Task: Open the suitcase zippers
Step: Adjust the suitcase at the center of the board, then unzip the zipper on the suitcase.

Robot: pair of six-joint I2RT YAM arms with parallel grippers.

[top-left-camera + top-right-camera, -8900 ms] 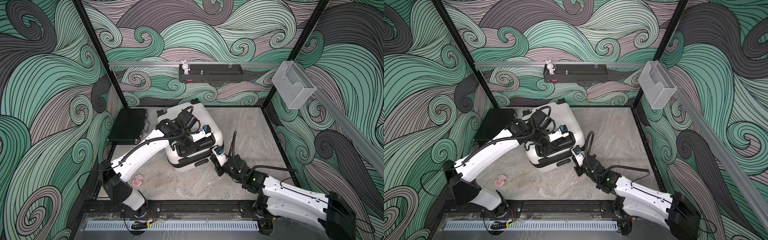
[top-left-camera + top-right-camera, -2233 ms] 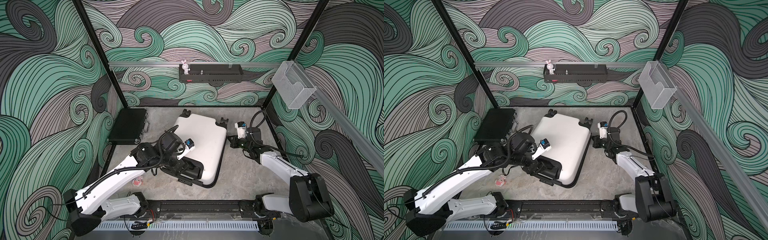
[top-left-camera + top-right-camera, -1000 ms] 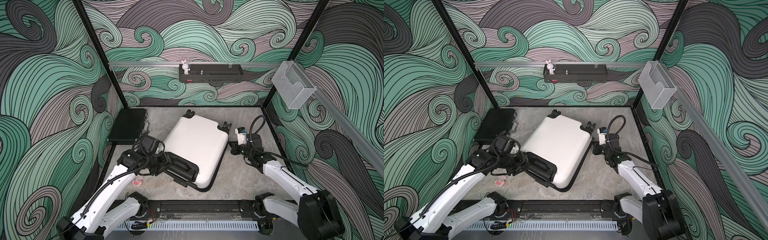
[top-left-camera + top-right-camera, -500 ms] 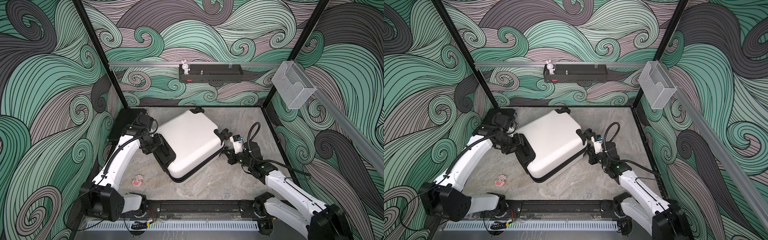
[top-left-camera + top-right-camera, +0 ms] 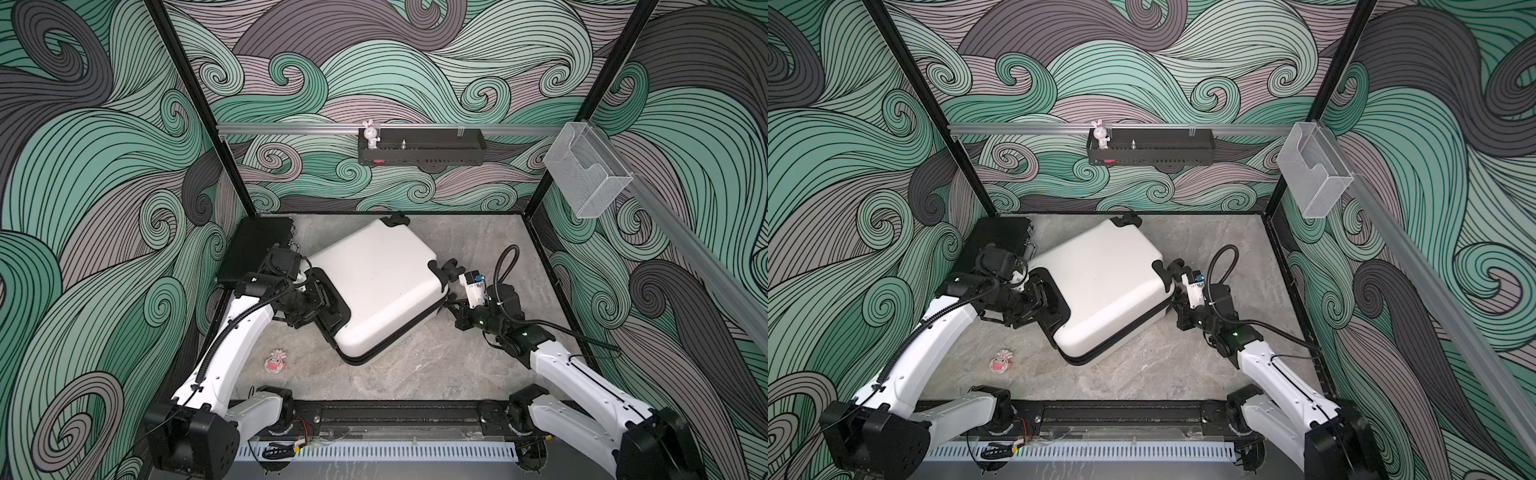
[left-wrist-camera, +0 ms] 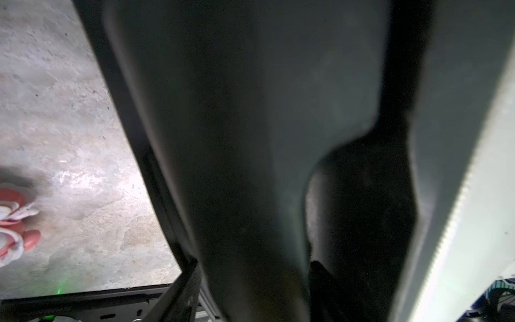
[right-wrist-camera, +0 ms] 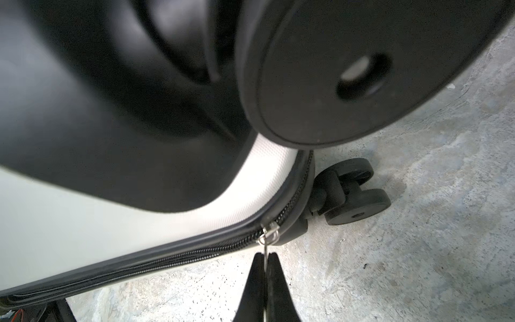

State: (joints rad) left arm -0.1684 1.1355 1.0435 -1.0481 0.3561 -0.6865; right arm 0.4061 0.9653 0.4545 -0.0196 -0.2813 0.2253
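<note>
The white suitcase (image 5: 374, 286) lies flat and askew mid-table, its handle end to the left and its wheels (image 5: 446, 268) to the right. My left gripper (image 5: 326, 299) sits at the black handle recess; in the left wrist view the dark handle part (image 6: 250, 195) fills the gap between the fingers. The right gripper (image 7: 264, 255) is shut on the thin metal pull tab of the zippers' slider (image 7: 269, 232), at the suitcase's near wheel corner (image 5: 1173, 305). The black zipper band (image 7: 178, 255) runs open along the seam behind the slider.
A flat black briefcase (image 5: 255, 249) lies against the left wall, just behind my left arm. A small pink toy (image 5: 275, 360) rests on the floor front left. A black shelf (image 5: 419, 151) with a bunny figure (image 5: 371, 133) and a clear box (image 5: 586, 174) hang on the walls.
The suitcase has swung round: its handle end went from the front to the left with my left gripper on it. The right gripper closed and followed the wheel corner forward.
</note>
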